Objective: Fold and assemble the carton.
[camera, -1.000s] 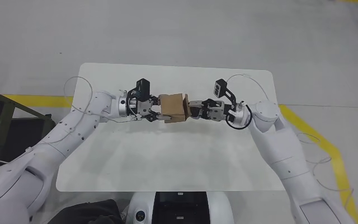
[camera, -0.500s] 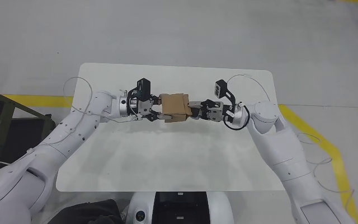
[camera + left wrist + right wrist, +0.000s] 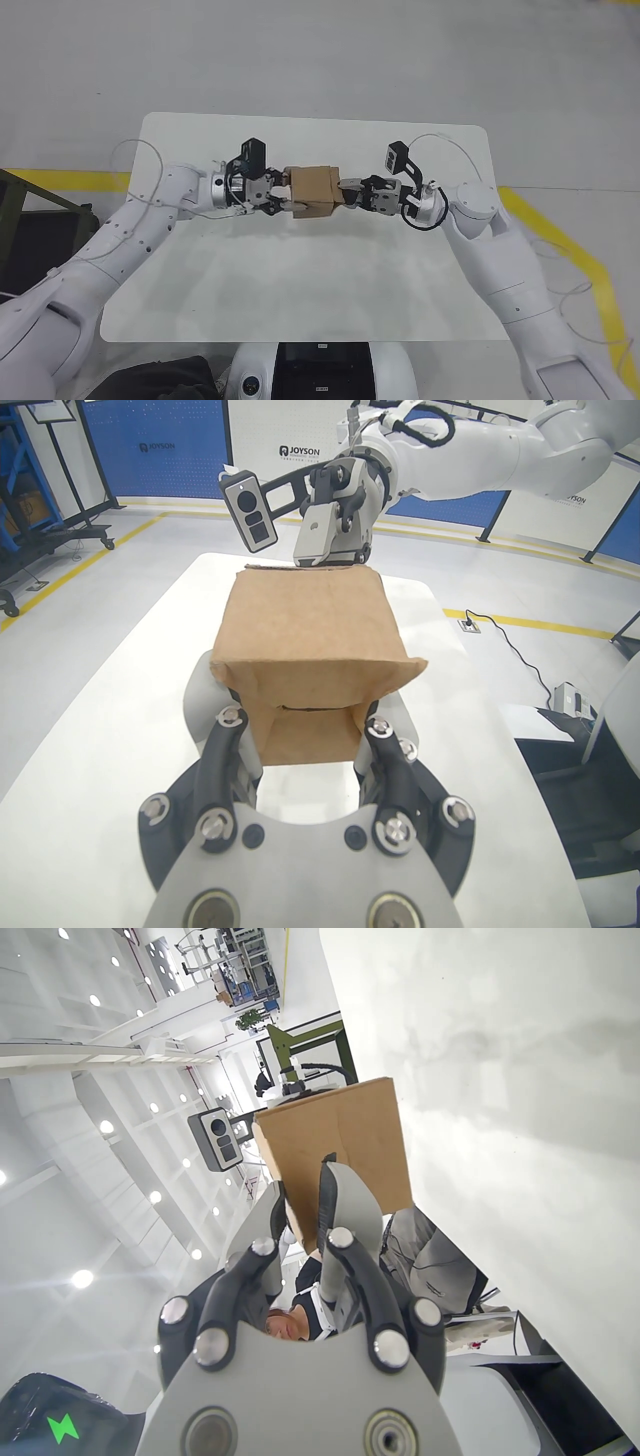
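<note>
Being gripped at both ends, the brown carton (image 3: pixel 312 186) is seen over the middle of the white table (image 3: pixel 300 290). Its open end, flaps partly folded, is clasped across its width by the left gripper (image 3: pixel 305 720), whose fingers (image 3: pixel 197 695) are spread moderately against the cardboard. At the opposite end one wall is pinched by the right gripper (image 3: pixel 300 1188), whose fingers (image 3: pixel 350 1198) are drawn narrow upon it.
</note>
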Motion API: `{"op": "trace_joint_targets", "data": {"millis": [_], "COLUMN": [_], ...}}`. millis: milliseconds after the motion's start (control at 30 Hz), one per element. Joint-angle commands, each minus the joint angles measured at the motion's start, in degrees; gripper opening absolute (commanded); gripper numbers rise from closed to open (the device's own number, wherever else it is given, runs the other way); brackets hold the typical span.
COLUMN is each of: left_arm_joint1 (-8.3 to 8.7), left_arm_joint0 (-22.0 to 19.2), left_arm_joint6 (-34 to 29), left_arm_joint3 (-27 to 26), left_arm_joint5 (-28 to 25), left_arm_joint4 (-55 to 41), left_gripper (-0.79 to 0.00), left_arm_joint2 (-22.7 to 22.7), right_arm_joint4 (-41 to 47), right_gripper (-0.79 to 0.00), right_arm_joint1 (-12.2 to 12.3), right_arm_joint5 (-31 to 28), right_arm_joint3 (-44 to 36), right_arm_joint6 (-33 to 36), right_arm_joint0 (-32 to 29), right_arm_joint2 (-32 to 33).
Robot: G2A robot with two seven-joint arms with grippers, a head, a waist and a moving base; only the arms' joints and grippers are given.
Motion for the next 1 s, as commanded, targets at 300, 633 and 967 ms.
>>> {"op": "trace_joint_targets", "data": {"millis": [300,633,967], "left_arm_joint1": [0.05,-0.05,-0.46], "left_arm_joint0": [1.0,1.4,1.3], "left_arm_joint6": [0.9,0.8,0.0], "left_arm_joint3": [0.0,-0.4,-0.3], "left_arm_joint5": [0.0,0.0,0.0], "left_arm_joint4": [-0.3,0.2,0.5], "left_gripper": [-0.449,-0.453,-0.453], "left_arm_joint2": [-1.3,-1.7,-1.4], "right_arm_joint4": [2.0,2.0,1.6], "right_gripper": [-0.705,-0.757,-0.767], "right_arm_joint1": [0.0,-0.1,-0.4], "right_arm_joint5": [-1.9,-1.8,-1.6], "right_arm_joint3": [0.9,0.1,-0.8], "right_arm_joint6": [0.2,0.3,-0.2], "right_arm_joint0": [-0.5,-0.2,0.7], "right_arm_joint2": [0.3,-0.6,-2.1]}}
